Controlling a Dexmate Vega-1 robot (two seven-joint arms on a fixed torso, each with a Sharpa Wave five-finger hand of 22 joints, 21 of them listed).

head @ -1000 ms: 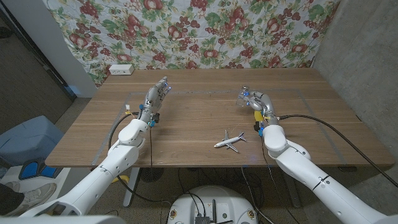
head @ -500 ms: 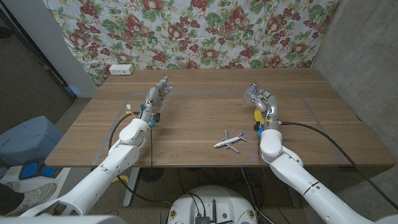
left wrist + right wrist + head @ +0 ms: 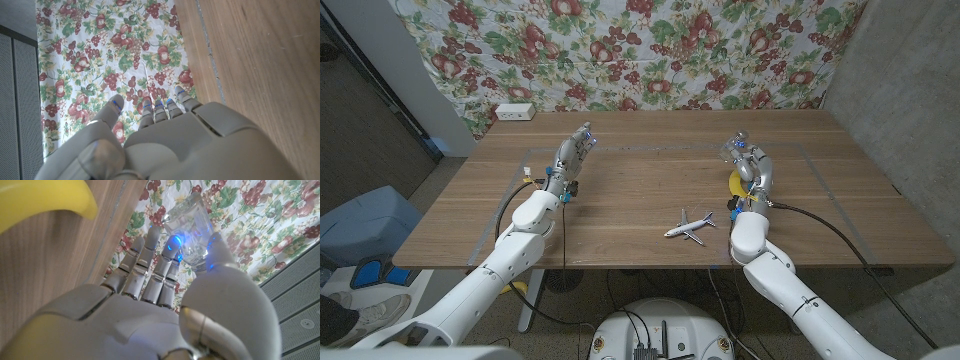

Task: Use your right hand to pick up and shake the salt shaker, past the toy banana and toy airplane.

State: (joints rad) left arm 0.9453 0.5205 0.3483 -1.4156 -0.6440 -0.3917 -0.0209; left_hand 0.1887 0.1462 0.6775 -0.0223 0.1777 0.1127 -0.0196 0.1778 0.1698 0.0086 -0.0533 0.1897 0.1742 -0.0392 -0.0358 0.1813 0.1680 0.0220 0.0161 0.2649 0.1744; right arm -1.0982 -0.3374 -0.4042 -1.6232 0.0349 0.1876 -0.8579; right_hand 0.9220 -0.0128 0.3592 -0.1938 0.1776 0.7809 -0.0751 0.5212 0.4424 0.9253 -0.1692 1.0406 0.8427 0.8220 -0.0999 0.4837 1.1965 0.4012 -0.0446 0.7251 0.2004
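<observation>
right hand [image 3: 750,163] raised gripping, left hand [image 3: 574,152] empty

A wooden table [image 3: 640,195] stands under both hands. Beyond the fingertips hangs a fruit-patterned cloth [image 3: 620,50], with a white box [image 3: 514,112] below it. A grey wall [image 3: 910,90] rises outside the right hand; a blue bin [image 3: 365,225] sits outside the left.
</observation>
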